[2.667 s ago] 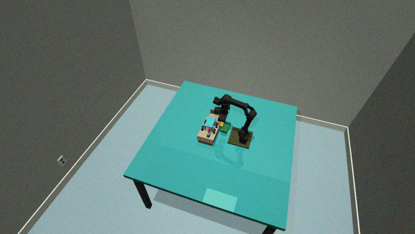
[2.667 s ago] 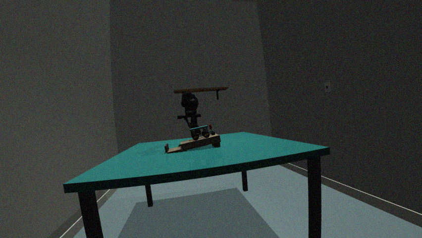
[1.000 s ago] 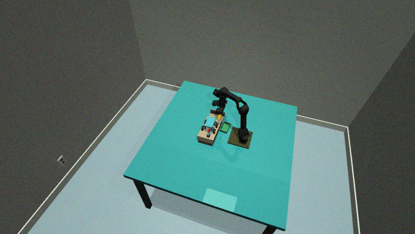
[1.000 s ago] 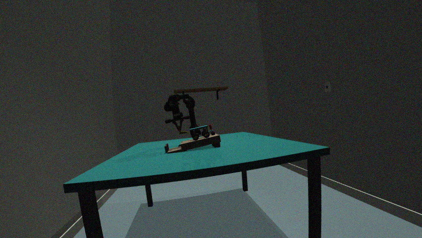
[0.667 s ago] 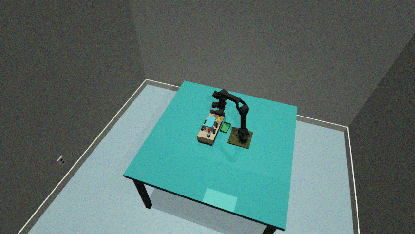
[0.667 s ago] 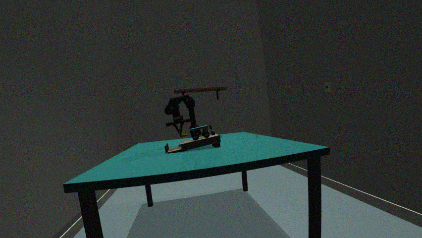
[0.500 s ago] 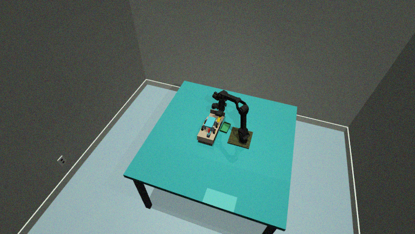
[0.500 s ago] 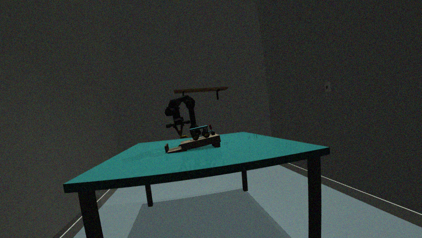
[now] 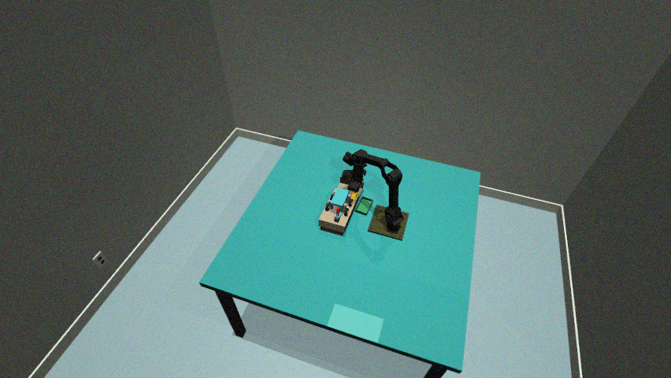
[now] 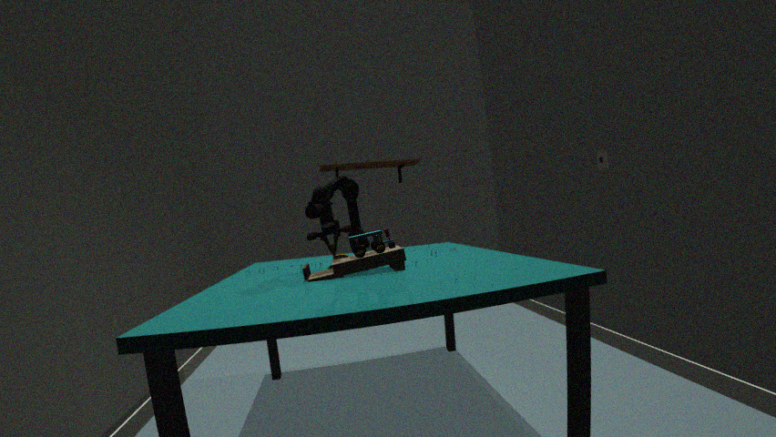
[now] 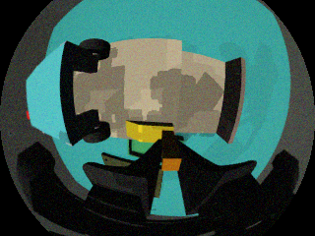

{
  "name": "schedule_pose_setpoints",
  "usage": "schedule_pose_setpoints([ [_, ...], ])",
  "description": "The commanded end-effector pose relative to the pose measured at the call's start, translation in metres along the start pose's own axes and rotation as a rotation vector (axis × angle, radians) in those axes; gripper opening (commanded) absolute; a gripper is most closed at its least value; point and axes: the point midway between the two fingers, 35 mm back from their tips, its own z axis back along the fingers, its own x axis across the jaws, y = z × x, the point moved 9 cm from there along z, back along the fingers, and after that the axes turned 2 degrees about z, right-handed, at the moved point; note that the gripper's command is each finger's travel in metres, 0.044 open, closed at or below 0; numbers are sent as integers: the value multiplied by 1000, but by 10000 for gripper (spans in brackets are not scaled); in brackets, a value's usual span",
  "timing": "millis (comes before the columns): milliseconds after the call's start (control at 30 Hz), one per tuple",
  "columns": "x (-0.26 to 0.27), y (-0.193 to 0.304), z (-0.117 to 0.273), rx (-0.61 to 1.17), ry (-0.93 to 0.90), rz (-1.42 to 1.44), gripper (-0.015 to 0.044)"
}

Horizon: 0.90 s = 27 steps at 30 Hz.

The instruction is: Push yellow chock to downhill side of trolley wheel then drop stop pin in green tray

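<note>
My gripper (image 9: 354, 189) (image 10: 334, 253) (image 11: 167, 144) is shut on the orange handle of the yellow chock (image 9: 354, 196) (image 10: 340, 255) (image 11: 148, 132). The chock is at the tray-side edge of the ramp (image 9: 332, 222) (image 10: 361, 264) (image 11: 148, 54), downhill of the trolley (image 9: 339, 197) (image 10: 366, 235) (image 11: 44, 93). In the wrist view a gap shows between it and the nearer downhill wheel (image 11: 97, 133); whether it touches the ramp is unclear. The red-headed stop pin (image 9: 338, 211) (image 10: 387, 232) stands at the trolley's uphill end. The green tray (image 9: 364, 205) (image 11: 140, 147) is beside the ramp.
A dark end board (image 10: 306, 270) (image 11: 234, 100) stands at the ramp's low end. The arm's brown base plate (image 9: 379, 229) lies beyond the tray on the teal table (image 9: 291, 262). A shelf (image 10: 369, 164) shows behind the arm.
</note>
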Motion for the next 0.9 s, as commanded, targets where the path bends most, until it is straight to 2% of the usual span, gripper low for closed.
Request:
schedule_pose_setpoints([
  [0, 3, 0, -1, 1, -6, -4, 0],
  [867, 27, -5, 3, 0, -9, -4, 0],
])
